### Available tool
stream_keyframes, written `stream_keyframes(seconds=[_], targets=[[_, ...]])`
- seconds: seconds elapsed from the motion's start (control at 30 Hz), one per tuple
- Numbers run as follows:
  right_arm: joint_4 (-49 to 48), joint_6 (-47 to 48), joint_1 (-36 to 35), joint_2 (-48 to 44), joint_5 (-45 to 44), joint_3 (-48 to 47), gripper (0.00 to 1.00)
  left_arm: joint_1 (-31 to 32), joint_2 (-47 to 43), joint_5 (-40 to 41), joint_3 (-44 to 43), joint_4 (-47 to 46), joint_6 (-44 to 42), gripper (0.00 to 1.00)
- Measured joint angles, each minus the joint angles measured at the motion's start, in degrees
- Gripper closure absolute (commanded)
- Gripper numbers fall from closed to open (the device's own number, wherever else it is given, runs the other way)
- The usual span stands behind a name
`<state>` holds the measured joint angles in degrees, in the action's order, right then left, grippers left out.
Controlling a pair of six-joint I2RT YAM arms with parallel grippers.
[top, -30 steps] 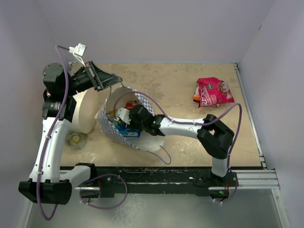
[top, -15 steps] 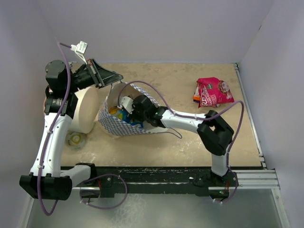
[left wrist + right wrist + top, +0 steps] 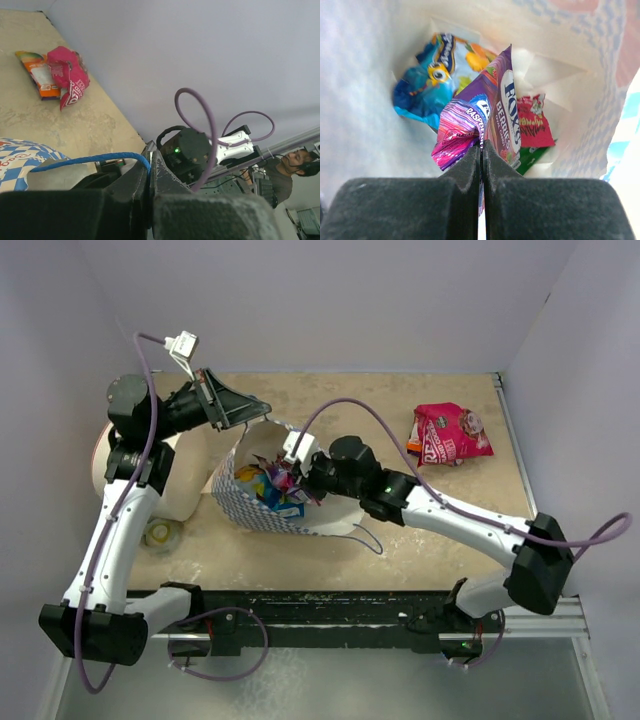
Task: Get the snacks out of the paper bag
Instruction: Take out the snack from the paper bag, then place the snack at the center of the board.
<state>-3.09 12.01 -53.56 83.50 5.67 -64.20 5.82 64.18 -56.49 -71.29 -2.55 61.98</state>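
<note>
The paper bag point(image 3: 243, 508), blue-and-white checkered outside, lies tilted with its mouth toward the right. My left gripper point(image 3: 262, 412) is above its rim, shut on the bag's blue cord handle point(image 3: 90, 160). At the bag's mouth, my right gripper point(image 3: 300, 478) is shut on the edge of a purple snack packet point(image 3: 487, 112). Deeper in the bag lie a blue packet point(image 3: 422, 85), a red one point(image 3: 532, 122) and a green one point(image 3: 532, 156). Outside the bag, a magenta packet point(image 3: 450, 433) lies over an orange one point(image 3: 413, 446) at the back right of the table.
A large white cylinder point(image 3: 180, 475) stands right beside the bag on the left, under my left arm. A small round yellowish thing point(image 3: 160, 533) lies in front of it. Walls close the table at the back and both sides; a metal rail point(image 3: 530, 615) runs along the near edge.
My right gripper has closed on the purple packet and drawn back from deep in the bag to its mouth. The left gripper has moved a little right, shifting the bag with it.
</note>
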Motion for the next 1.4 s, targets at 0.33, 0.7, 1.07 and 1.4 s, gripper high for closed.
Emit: stream_keyframes(seconds=[0.33, 0.7, 1.07, 1.4], targets=[[1.09, -3.72, 0.00, -12.50, 2.93, 1.01, 1.00, 2.95, 0.92, 2.34, 0.00, -0.90, 0.07, 1.00], [10.08, 3.26, -0.04, -36.06, 2.91, 3.61, 1.00, 2.95, 0.72, 6.14, 0.00, 4.55, -3.52, 1.00], [2.91, 12.46, 3.50, -39.21, -30.01, 5.11, 1.00, 2.95, 0.83, 7.04, 0.00, 5.66, -4.11, 1.00], [1.44, 12.24, 34.40, -13.88, -34.67, 2.38, 1.00, 2.95, 1.66, 5.25, 0.00, 3.61, -2.58, 1.00]])
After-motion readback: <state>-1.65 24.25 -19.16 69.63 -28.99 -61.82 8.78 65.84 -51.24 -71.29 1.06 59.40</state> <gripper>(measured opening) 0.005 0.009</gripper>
